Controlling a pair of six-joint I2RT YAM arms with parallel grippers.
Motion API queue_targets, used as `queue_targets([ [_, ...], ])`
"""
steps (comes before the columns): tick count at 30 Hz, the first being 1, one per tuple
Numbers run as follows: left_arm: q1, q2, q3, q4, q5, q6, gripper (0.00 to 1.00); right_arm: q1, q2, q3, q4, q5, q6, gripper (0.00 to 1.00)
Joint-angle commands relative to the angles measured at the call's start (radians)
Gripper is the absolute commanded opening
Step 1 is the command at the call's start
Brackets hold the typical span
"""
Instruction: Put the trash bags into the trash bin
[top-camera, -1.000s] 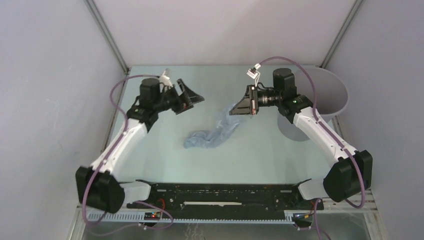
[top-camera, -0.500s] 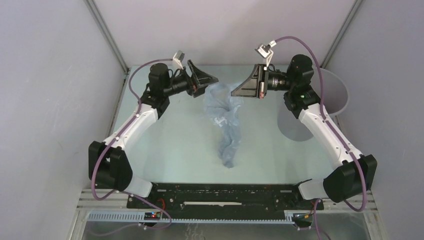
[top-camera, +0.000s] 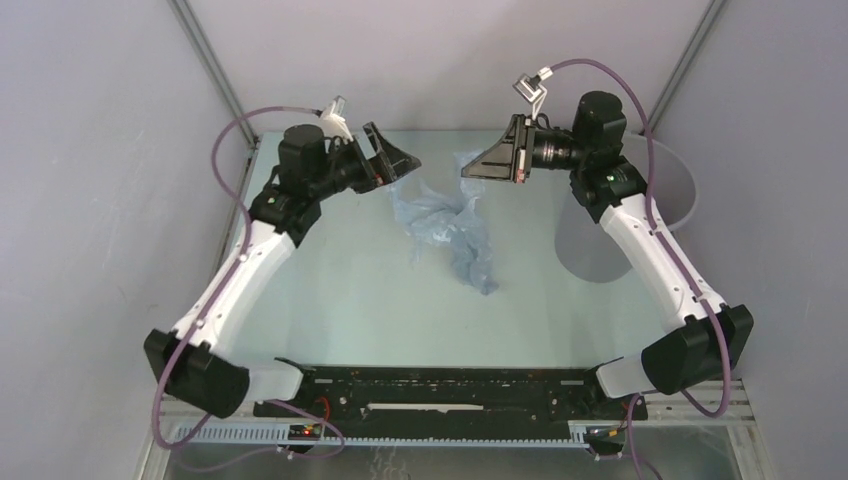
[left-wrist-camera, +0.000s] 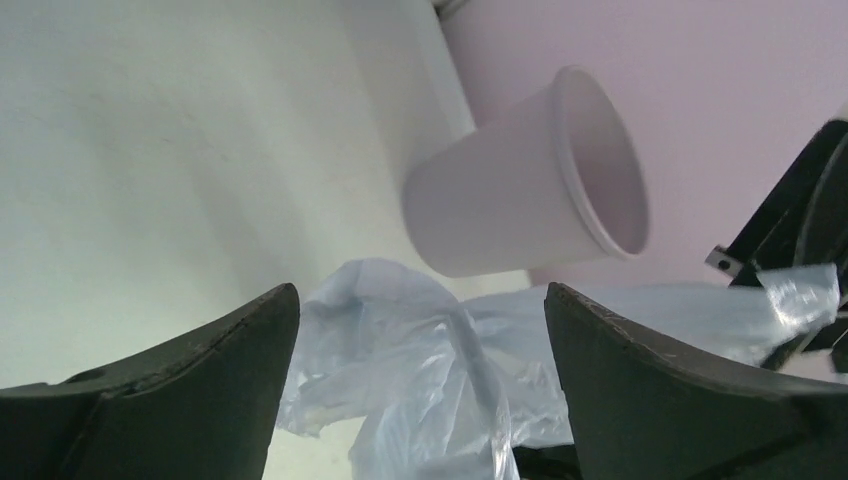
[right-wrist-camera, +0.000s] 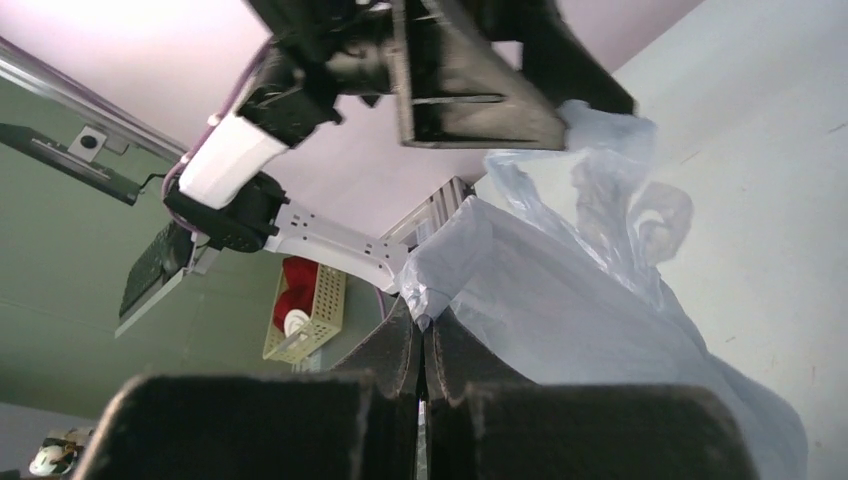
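The pale-blue crinkly trash bag hangs bunched above the middle of the table, its top corner pinched in my right gripper, which is shut on it. In the right wrist view the shut fingertips clamp a fold of the bag. My left gripper stands open just left of the bag. In its wrist view the bag shows beyond the wide-apart fingers and is not pinched. The grey trash bin stands upright at the far right, seen as past the bag.
Enclosure walls with metal corner posts close in the table on three sides. The right arm's forearm passes in front of the bin. A black rail runs along the near edge between the arm bases.
The bag, earlier stretched long toward the near side, now hangs shorter and bunched under the right gripper. The left gripper has opened wider and drawn slightly back to the left.
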Motion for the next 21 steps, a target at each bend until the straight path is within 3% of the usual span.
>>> queue_targets([
  [1, -0.049, -0.100, 0.081, -0.227, -0.212, 0.287, 0.97, 0.001, -0.003, 0.038, -0.109, 0.027, -0.080, 0.00],
  [5, -0.075, -0.079, 0.113, -0.297, -0.247, 0.297, 0.87, 0.019, -0.002, 0.038, -0.122, 0.021, -0.096, 0.00],
  [15, -0.176, 0.025, 0.300, -0.584, -0.415, 0.428, 0.86, 0.042, -0.018, 0.036, -0.203, 0.055, -0.165, 0.00],
  [18, -0.195, 0.014, 0.312, -0.626, -0.454, 0.431, 0.79, 0.042, -0.026, 0.030, -0.219, 0.073, -0.177, 0.00],
  [21, -0.196, -0.008, 0.337, -0.696, -0.563, 0.398, 0.63, 0.042, -0.032, 0.035, -0.247, 0.095, -0.196, 0.00],
])
